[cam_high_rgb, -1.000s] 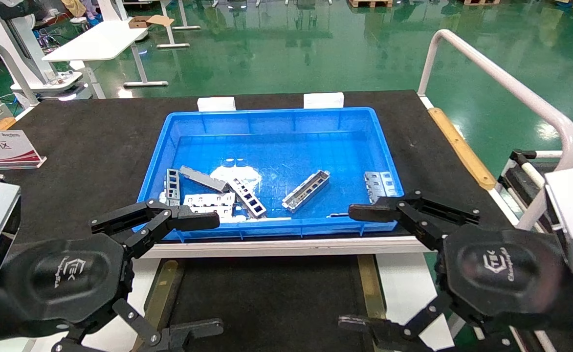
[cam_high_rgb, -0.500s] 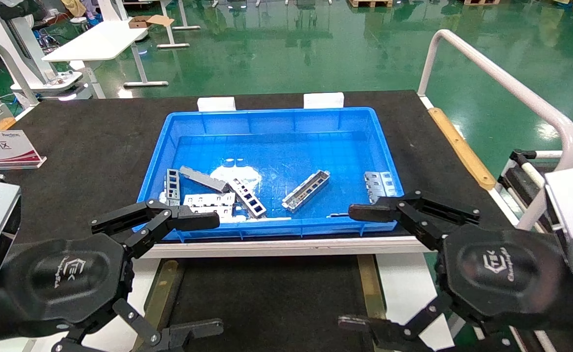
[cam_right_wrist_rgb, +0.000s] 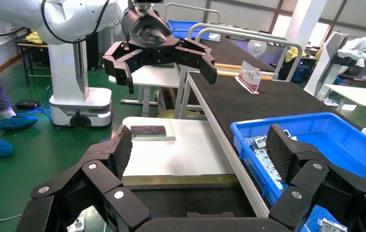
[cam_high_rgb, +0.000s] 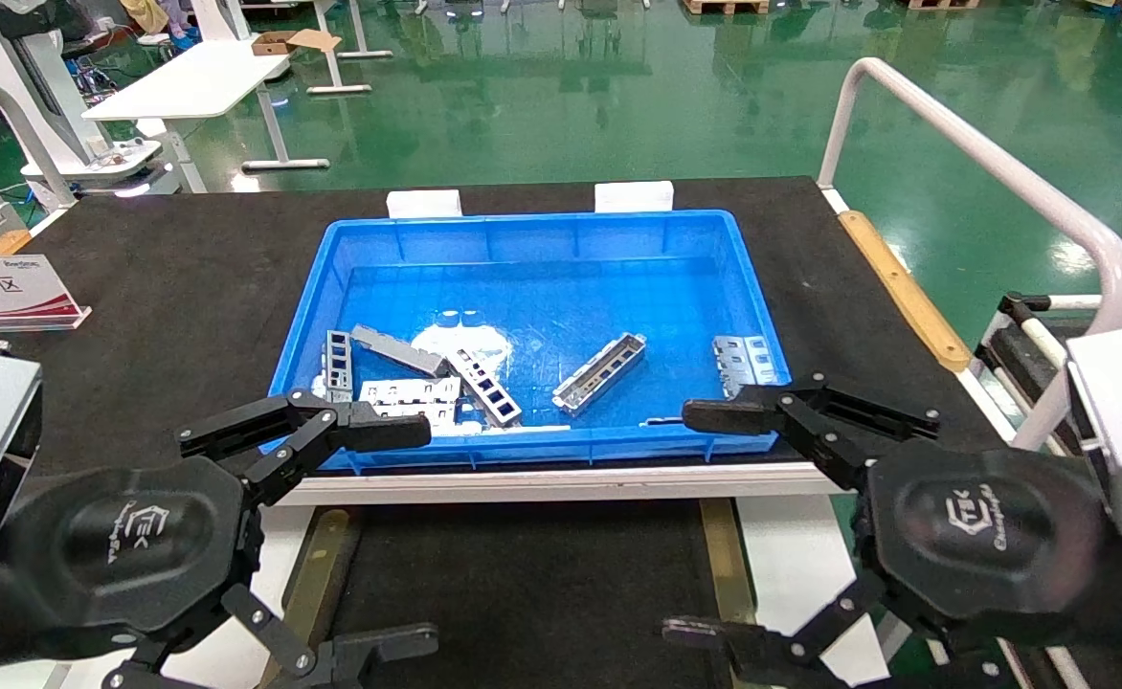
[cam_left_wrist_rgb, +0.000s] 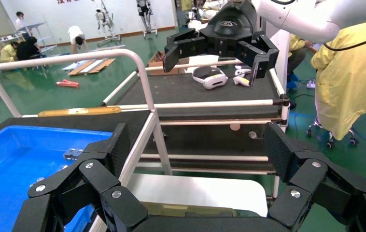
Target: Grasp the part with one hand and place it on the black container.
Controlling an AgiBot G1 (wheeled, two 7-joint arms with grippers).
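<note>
The part, a slim silver-grey channel strip with raised rims, lies slanted in the middle of the blue bin. The black container, a flat black tray with brass side strips, lies in front of the bin, between my two grippers; it also shows in the right wrist view. My left gripper is open and empty over the tray's left side. My right gripper is open and empty over its right side. Both show open in their wrist views, the left and the right.
Other metal pieces lie in the bin: flat slotted plates, a solid grey bar and cutout strips. A white rail stands at the right. A sign sits at the far left.
</note>
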